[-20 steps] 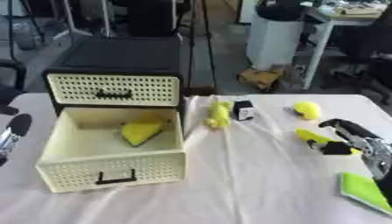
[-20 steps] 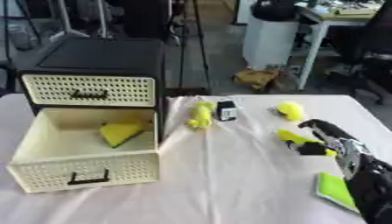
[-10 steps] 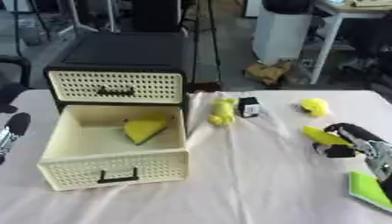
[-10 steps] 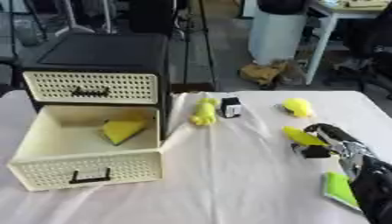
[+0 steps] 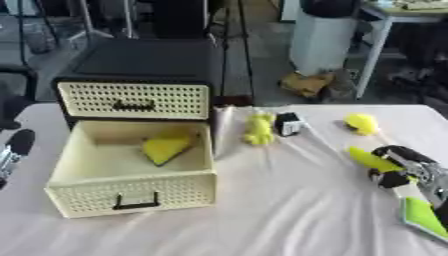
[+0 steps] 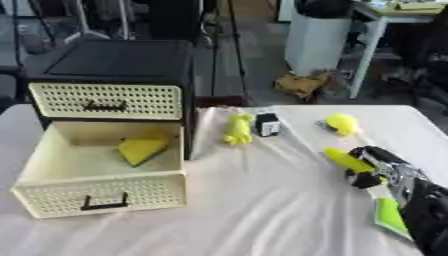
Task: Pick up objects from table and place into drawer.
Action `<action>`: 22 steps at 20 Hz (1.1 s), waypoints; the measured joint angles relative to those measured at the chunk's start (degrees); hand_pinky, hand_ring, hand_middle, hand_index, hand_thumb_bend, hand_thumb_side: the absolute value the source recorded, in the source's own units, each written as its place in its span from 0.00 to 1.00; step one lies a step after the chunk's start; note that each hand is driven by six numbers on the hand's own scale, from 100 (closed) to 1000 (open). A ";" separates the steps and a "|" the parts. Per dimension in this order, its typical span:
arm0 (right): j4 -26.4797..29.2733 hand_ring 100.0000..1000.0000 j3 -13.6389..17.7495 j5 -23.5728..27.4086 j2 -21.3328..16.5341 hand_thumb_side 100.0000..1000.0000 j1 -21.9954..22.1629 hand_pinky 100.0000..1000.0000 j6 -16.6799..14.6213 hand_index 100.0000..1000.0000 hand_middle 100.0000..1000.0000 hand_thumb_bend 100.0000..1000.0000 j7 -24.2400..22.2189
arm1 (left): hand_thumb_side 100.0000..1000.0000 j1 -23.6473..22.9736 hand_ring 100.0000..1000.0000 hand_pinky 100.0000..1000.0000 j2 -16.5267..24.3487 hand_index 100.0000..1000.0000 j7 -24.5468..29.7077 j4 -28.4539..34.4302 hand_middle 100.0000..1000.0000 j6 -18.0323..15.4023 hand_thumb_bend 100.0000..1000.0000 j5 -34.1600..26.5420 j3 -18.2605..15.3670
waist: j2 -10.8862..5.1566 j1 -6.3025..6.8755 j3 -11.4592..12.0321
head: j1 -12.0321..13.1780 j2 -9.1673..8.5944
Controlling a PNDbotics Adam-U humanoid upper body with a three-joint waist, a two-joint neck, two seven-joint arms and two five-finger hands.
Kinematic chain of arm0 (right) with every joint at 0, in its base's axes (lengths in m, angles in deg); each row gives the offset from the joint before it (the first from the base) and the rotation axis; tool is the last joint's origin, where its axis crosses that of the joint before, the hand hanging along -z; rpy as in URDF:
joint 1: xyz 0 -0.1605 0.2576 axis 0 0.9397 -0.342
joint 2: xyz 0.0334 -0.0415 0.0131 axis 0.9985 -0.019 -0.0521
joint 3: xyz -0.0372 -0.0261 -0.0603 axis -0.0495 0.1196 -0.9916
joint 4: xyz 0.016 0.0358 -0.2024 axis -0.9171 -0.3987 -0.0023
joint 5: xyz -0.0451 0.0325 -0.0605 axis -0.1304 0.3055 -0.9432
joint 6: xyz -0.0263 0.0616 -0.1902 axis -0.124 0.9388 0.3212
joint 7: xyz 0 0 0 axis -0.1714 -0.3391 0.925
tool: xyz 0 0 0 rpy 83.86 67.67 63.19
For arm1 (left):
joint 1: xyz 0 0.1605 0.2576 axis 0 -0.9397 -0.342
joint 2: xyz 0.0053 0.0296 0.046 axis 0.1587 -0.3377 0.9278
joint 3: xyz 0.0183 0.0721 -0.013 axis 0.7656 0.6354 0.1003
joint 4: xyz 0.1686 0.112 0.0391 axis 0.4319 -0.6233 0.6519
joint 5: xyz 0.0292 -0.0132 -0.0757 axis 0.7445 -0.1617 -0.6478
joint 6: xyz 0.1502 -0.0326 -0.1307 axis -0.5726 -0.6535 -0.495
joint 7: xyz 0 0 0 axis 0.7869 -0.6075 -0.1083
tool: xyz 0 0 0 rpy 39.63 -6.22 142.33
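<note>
Left eye view: right hand [image 5: 404, 167] sat at the counter's [image 5: 289, 210] right edge, fingers curled around a long yellow piece [image 5: 372, 159], whose axis ran up-left from the hand
Drawer: the open drawer [image 5: 131, 197] lay well to the hand's left, a yellow wedge [image 5: 164, 148] already inside; perforated cream plastic
Left hand [image 5: 16, 147]: at the left edge, fingers hidden, cannot tell
Right eye view: yellow toy [image 6: 236, 129], small black-and-white box [image 6: 267, 124] and rounded yellow lump [image 6: 340, 123] waited on the wrinkled cloth
</note>
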 measured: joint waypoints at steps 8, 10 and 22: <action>0.15 0.50 -0.24 0.38 -0.20 0.00 0.20 0.36 -0.34 0.81 0.66 0.00 -0.52 | 1.00 0.00 0.00 0.00 0.00 0.70 0.05 0.00 0.00 -0.06 0.43 0.00 0.00 | -0.27 -0.19 0.01 | -0.05 0.02; 0.96 0.41 -0.19 0.40 -0.25 0.00 0.74 0.24 -0.88 0.78 0.56 0.00 -0.65 | 1.00 -0.02 0.00 0.00 0.00 0.70 0.10 0.00 0.00 -0.10 0.43 0.00 0.00 | -0.34 -0.34 -0.06 | -0.05 0.04; 17.78 0.37 2.30 2.25 -0.23 0.00 2.54 0.18 -6.89 0.74 0.51 0.00 -4.04 | 1.00 -0.56 0.00 0.00 0.05 0.70 0.25 -0.02 0.00 -0.19 0.43 0.00 0.00 | -1.75 -1.54 -0.71 | -0.11 0.61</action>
